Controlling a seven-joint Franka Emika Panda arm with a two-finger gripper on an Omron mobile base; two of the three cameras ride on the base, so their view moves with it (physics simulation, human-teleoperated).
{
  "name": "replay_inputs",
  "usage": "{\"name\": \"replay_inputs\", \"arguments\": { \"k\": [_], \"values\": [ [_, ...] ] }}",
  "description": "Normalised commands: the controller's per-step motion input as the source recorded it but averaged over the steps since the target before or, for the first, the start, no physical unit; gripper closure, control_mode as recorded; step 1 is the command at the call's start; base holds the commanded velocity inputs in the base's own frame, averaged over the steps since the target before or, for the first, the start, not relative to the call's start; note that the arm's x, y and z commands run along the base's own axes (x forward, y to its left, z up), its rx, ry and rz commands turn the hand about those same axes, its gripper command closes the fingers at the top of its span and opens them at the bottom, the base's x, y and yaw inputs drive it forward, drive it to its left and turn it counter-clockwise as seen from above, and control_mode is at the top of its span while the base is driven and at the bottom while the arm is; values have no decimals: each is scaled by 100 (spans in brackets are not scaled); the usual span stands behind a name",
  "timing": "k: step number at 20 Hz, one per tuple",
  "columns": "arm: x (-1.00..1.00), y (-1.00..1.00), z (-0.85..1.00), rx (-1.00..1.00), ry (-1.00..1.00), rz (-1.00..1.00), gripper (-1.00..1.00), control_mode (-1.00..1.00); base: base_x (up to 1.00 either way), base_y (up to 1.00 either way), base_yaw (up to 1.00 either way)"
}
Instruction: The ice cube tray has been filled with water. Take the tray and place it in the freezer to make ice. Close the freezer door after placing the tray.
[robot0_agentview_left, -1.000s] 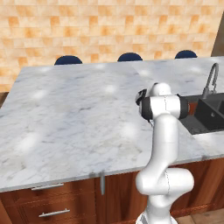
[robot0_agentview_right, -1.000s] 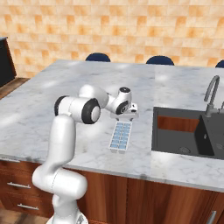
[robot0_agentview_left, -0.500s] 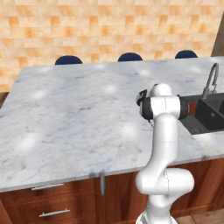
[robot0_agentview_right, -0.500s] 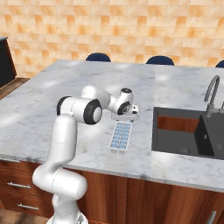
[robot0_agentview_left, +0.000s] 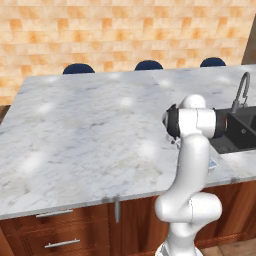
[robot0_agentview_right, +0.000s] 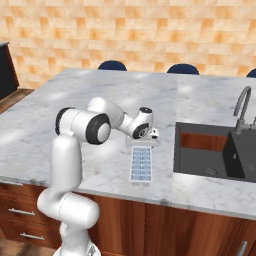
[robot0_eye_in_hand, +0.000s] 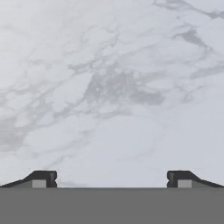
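Gripper (robot0_eye_in_hand: 112, 178) spread wide, nothing between the fingers, facing bare marble counter (robot0_agentview_right: 90, 105). Ice cube tray (robot0_agentview_right: 141, 164) lies flat near the counter's front edge, just left of the sink (robot0_agentview_right: 215, 150), water (robot0_agentview_right: 141, 161) in its cells.

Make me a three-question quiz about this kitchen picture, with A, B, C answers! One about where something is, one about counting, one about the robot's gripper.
1. Where is the ice cube tray?
A. in the sink
B. on the marble counter, near its front edge
C. on a stool

2. How many rows of cells does the tray have?
A. two
B. five
C. one

3. The gripper is:
A. shut on the tray
B. shut on the faucet
C. open

Answers: 1 B, it lies flat left of the sink. 2 A, two rows show. 3 C, its tips stand wide apart over bare marble.
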Motion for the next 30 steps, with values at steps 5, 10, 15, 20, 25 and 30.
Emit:
{"name": "replay_inputs", "arguments": {
  "k": [5,10,15,20,25,30],
  "values": [
    [-83,0,-14,0,0,0,-100,-100,0,0,0],
    [-84,-9,-1,0,0,0,-100,-100,0,0,0],
    [-58,-11,0,0,0,0,-100,-100,0,0,0],
    [-5,-1,5,0,-2,0,-100,-100,0,0,0],
    [0,8,55,-4,-28,0,-100,-100,0,0,0],
    [0,5,74,-9,-27,0,-100,-100,0,0,0]
  ]
}}
